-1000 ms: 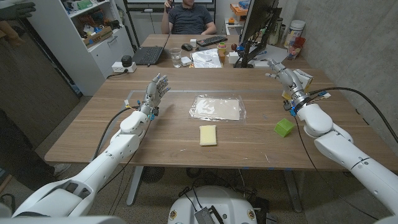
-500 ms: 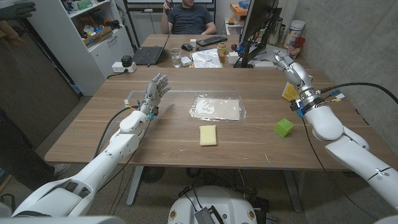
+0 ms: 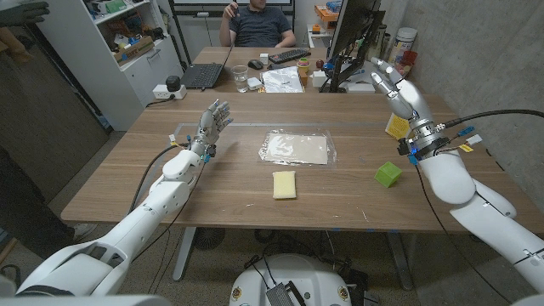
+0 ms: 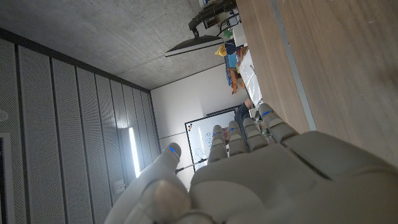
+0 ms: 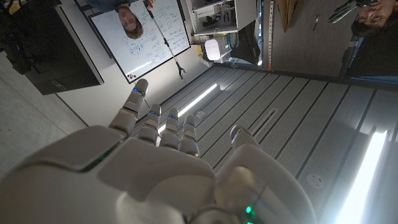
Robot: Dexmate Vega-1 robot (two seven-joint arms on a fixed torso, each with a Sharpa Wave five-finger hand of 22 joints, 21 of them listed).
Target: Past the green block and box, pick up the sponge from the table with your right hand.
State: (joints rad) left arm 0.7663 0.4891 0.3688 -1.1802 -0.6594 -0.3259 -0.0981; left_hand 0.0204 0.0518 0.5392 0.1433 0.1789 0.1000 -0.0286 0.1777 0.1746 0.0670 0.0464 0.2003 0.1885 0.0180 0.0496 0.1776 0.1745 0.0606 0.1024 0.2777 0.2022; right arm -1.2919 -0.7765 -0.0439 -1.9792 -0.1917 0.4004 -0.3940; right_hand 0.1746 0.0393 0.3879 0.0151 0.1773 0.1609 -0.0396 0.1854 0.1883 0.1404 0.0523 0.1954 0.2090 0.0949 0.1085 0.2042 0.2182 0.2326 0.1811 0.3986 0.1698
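Yellow sponge mid-table, well apart from raised right hand; fingers spread, empty.

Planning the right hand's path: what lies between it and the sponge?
In the head view, the green block sits between the raised right hand and the sponge.

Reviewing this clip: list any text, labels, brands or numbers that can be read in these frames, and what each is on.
None can be read.
Whiteboard: handwriting, too small and turned to read.
Yellow box by the right robot hand: any print too blurred.
Canister on the far desk: label too small.
Sponge and green block: no markings visible.
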